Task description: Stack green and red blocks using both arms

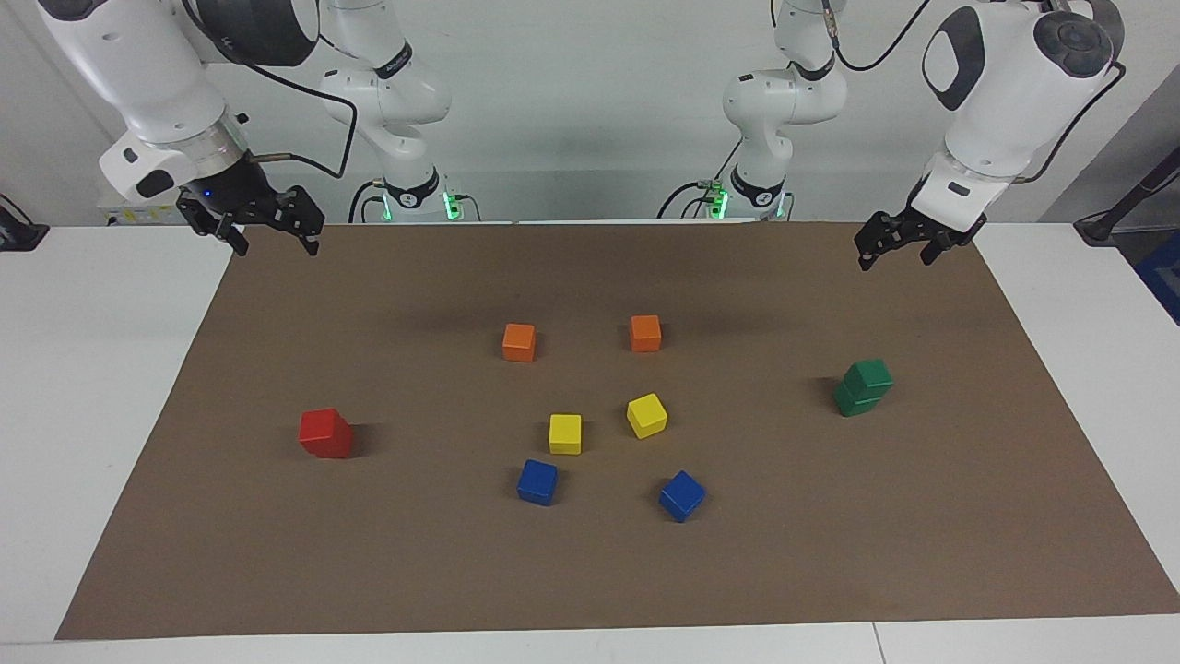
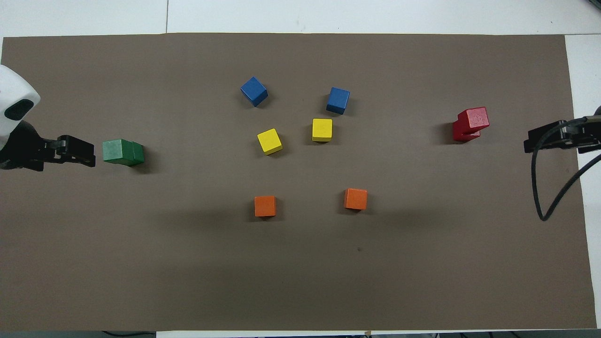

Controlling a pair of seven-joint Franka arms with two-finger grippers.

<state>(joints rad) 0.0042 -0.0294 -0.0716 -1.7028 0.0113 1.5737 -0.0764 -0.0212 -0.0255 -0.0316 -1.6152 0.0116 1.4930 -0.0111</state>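
The two green blocks [image 1: 864, 388] sit stacked toward the left arm's end of the mat [image 1: 590, 572], the two red blocks [image 1: 325, 433] stacked toward the right arm's end (upper cubes slightly askew). The left gripper [image 1: 892, 244] hangs over its mat edge, fingers apart and empty; the right gripper [image 1: 267, 226] hangs likewise, wide and empty. Orange, yellow and blue cubes lie between the stacks.
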